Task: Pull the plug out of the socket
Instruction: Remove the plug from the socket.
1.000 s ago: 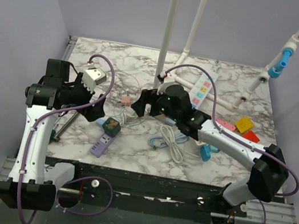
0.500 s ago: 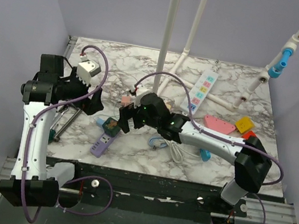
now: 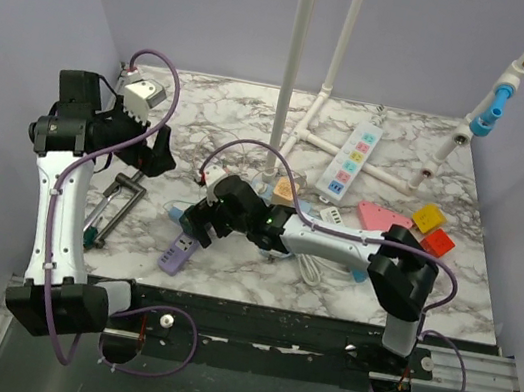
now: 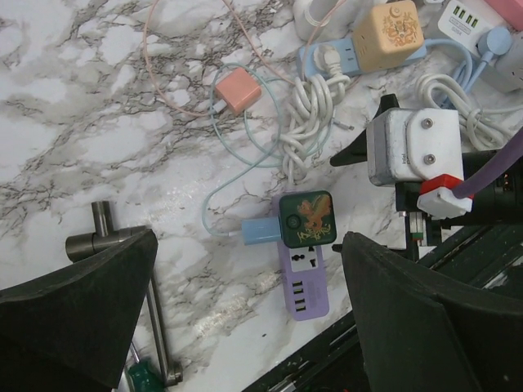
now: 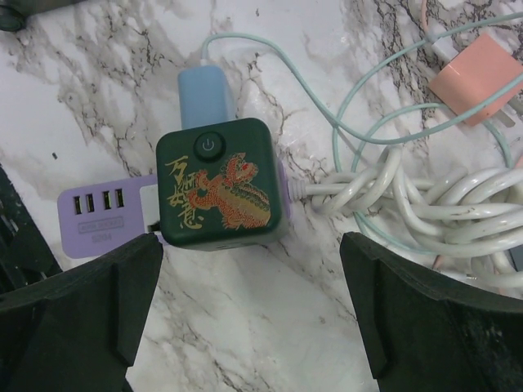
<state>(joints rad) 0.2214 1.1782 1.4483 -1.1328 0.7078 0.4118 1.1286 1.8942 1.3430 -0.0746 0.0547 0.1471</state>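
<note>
The right gripper point(image 5: 252, 245) hangs with its jaws spread wide and nothing between them. A dark green cube adapter point(image 5: 219, 181) printed with a gold and red dragon lies just above the gap, centre-left in the right wrist view. The cube sits on one end of a lilac plastic power strip point(image 5: 102, 218), whose USB ports show at the left. A light blue plug point(image 5: 202, 92) on a pale green cord butts against the cube's upper side; whether it enters the cube or the strip I cannot tell. A coiled white cable point(image 5: 425, 204) lies at the right. The left gripper point(image 3: 153, 151), likewise wide open and empty, hangs at the upper left of the top view, over the grey marble tabletop point(image 3: 412, 151).
</note>
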